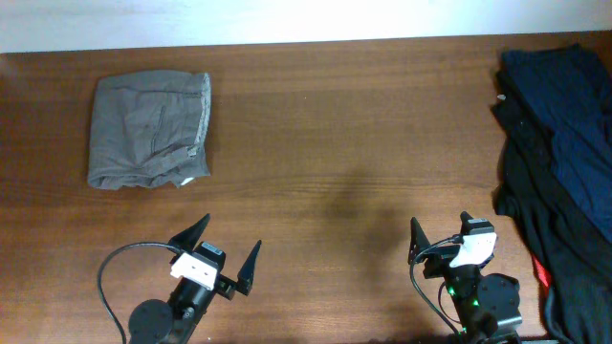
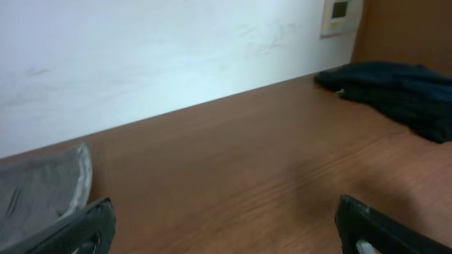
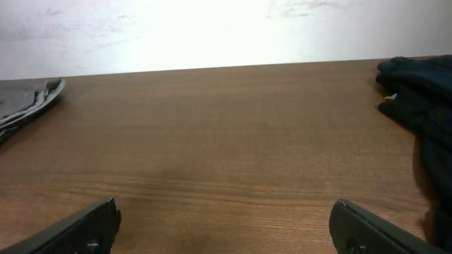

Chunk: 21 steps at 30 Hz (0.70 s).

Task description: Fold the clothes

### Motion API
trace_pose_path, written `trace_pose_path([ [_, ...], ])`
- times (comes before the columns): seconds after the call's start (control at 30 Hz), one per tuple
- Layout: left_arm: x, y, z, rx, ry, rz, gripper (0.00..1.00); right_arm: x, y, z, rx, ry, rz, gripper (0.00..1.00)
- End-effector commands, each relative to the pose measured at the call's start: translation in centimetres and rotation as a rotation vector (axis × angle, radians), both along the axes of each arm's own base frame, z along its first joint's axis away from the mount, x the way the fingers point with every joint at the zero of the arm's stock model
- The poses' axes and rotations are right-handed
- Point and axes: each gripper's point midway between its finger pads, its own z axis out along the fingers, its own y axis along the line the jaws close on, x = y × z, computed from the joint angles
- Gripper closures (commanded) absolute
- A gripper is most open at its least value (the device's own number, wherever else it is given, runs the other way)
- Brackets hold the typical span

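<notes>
Over the table (image 1: 335, 143), left fingers (image 1: 196, 229) and right fingers (image 1: 417, 241) gape empty.

1. the left arm (image 1: 186, 291) sits at the near edge of the overhead view, on the left, with its wrist angled away and slightly to the right.
2. the left gripper (image 1: 229, 235) has its jaws spread wide and grips nothing.
3. in the left wrist view its dark fingers (image 2: 81, 229) show only at the two bottom corners, well apart.
4. the right arm (image 1: 478, 291) sits at the near edge on the right, pointing away.
5. the right gripper (image 1: 439, 222) is spread just as wide, gripping nothing.
</notes>
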Motion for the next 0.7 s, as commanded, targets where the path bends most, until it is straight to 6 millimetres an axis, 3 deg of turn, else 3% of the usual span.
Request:
trace_pose_path([
  [0.0,0.3,0.4,-2.3,-0.001,0.022,0.027,0.01,0.0,-0.1,-0.2,-0.005,-0.001,-0.001,0.01],
  [0.1,0.5,0.3,-3.9,0.008,0.050,0.027,0.01,0.0,-0.1,-0.2,-0.005,-0.001,-0.001,0.01],
  [0.67,0.6,0.3,-3.7,0.004,0.036,0.027,0.01,0.0,-0.1,-0.2,-0.005,-0.001,-0.001,0.01],
])
